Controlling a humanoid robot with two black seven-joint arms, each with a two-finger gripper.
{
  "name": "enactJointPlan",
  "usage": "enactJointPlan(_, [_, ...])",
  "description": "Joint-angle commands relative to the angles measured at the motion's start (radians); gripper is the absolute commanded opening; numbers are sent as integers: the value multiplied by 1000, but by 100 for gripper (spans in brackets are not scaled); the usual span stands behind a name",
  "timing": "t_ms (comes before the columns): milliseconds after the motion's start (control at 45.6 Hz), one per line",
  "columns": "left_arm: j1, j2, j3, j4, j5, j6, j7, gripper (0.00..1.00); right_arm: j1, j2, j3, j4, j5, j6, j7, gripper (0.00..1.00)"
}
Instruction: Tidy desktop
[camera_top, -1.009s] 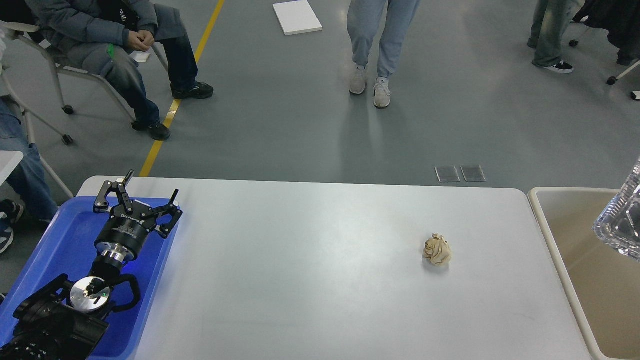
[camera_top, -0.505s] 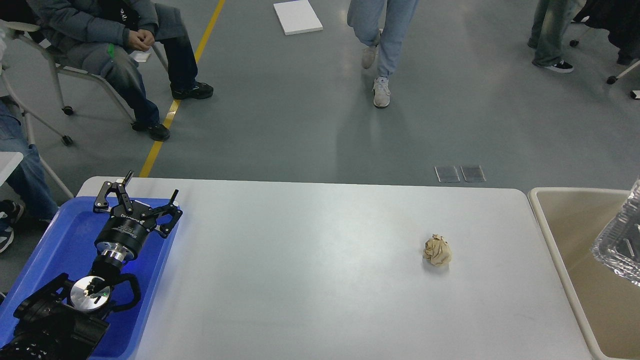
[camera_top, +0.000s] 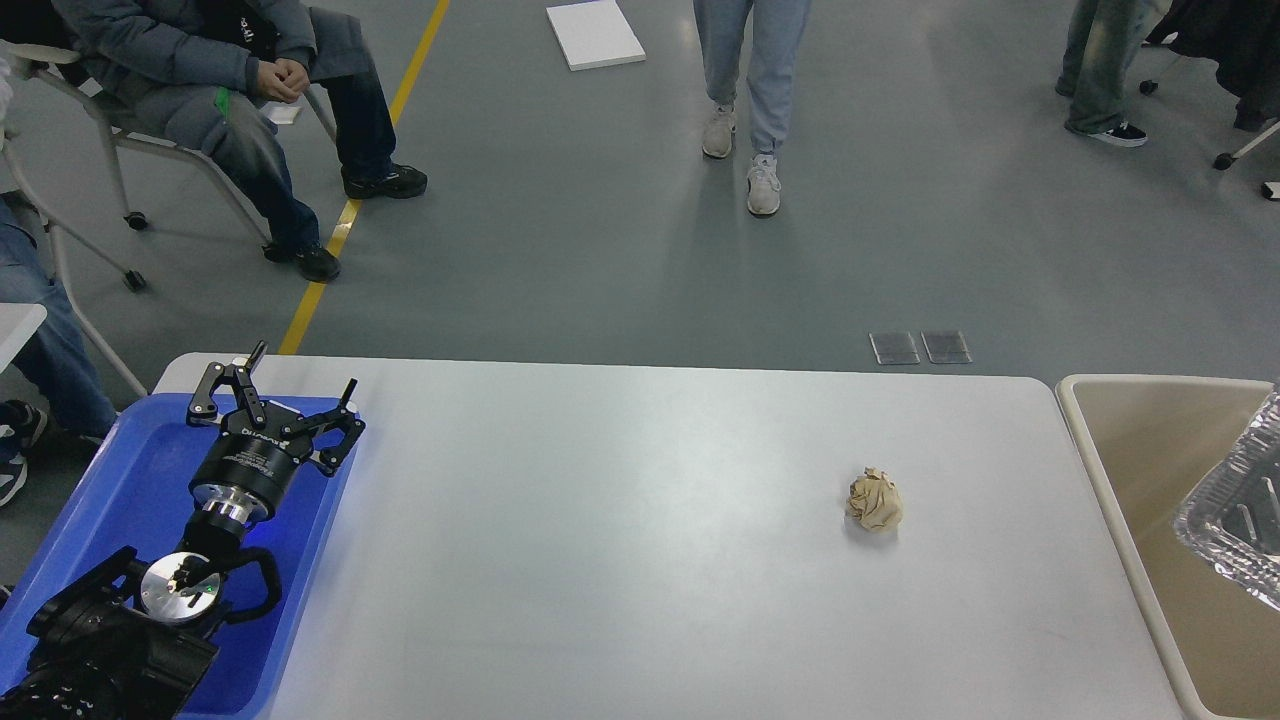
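The light grey-white desktop (camera_top: 620, 560) fills the lower middle of the head view. A crumpled beige paper ball (camera_top: 874, 500) lies on it towards the right. My left gripper (camera_top: 300, 372) is open and empty, held over the far end of the blue tray (camera_top: 110, 500) at the desktop's left edge. A clear plastic container (camera_top: 1235, 520) hangs tilted over the beige bin (camera_top: 1130, 440) at the right edge of the view. My right gripper is out of view, so what holds the container does not show.
People sit and stand on the grey floor beyond the table. A white board (camera_top: 594, 33) lies on the floor far back. Two small clear plates (camera_top: 920, 347) lie on the floor near the table's far edge.
The clear plastic container has sunk lower over the beige bin. The standing person beyond the table has shifted their feet. My left arm and the paper ball have not moved.
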Motion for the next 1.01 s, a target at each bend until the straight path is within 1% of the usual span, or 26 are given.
enactJointPlan(0, [0, 0, 0, 0, 0, 0, 0, 100, -7, 3, 26, -2, 0, -3, 0, 14])
enactJointPlan(285, [0, 0, 0, 0, 0, 0, 0, 100, 2, -8, 89, -2, -14, -7, 2, 71])
enactJointPlan(395, [0, 0, 0, 0, 0, 0, 0, 100, 6, -9, 87, -1, -11, -20, 2, 89])
enactJointPlan(461, [0, 0, 0, 0, 0, 0, 0, 100, 13, -11, 87, 1, -3, -34, 2, 97])
enactJointPlan(614, [0, 0, 0, 0, 0, 0, 0, 100, 97, -38, 91, 31, 1, -22, 2, 99])
enactJointPlan(724, [0, 0, 0, 0, 0, 0, 0, 100, 189, -57, 89, 82, 1, -19, 2, 99])
enactJointPlan(856, [0, 0, 0, 0, 0, 0, 0, 100, 314, -117, 89, 143, 1, -14, 2, 99])
enactJointPlan(987, [0, 0, 0, 0, 0, 0, 0, 100, 430, -170, 83, 182, 1, 52, 2, 100])
